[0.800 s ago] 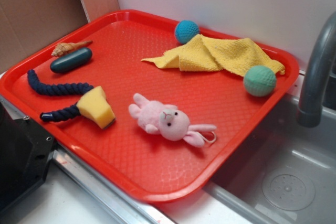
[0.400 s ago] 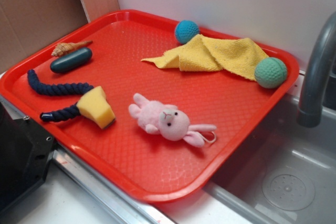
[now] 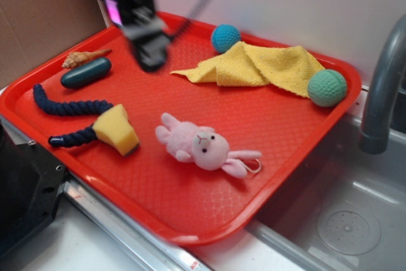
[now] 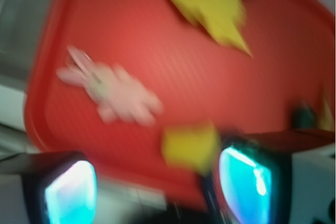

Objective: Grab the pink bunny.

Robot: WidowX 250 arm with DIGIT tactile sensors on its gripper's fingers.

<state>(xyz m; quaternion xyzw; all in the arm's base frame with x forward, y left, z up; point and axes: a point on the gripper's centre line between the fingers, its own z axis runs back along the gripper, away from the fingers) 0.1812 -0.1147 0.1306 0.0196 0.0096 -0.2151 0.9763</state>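
My jaws (image 3: pixel 151 61): blurred in the exterior view, hanging over the far left part of the red tray (image 3: pixel 190 220); in the wrist view the two fingertips (image 4: pixel 71 192) stand well apart with nothing between them, so I am wide open and holding nothing.
Pink bunny (image 3: pixel 203 146): lying on the tray's near middle, head toward the sink side, ears and thin loop trailing to the right; well apart from my jaws (it shows only as a pale pink smear (image 4: pixel 107 90) in my wrist view).
Yellow sponge (image 3: pixel 117 129): left of the bunny, near it but not touching, resting on the bend of the navy rope (image 3: pixel 66 109).
Navy rope: curved along the tray's left side.
Dark teal capsule (image 3: pixel 86 73): beyond the rope, near the tray's left rim, with a spiral shell (image 3: pixel 84 58) just behind it.
Yellow cloth (image 3: pixel 257 66): crumpled at the far side of the tray, to the right of my jaws.
Blue ball (image 3: pixel 226 37): at the cloth's far edge, touching it.
Green ball (image 3: pixel 327 87): at the cloth's right end, in the tray's far right corner.
Sink (image 3: pixel 342 214): to the right of the tray, with a grey faucet (image 3: pixel 384 87) rising beside it.
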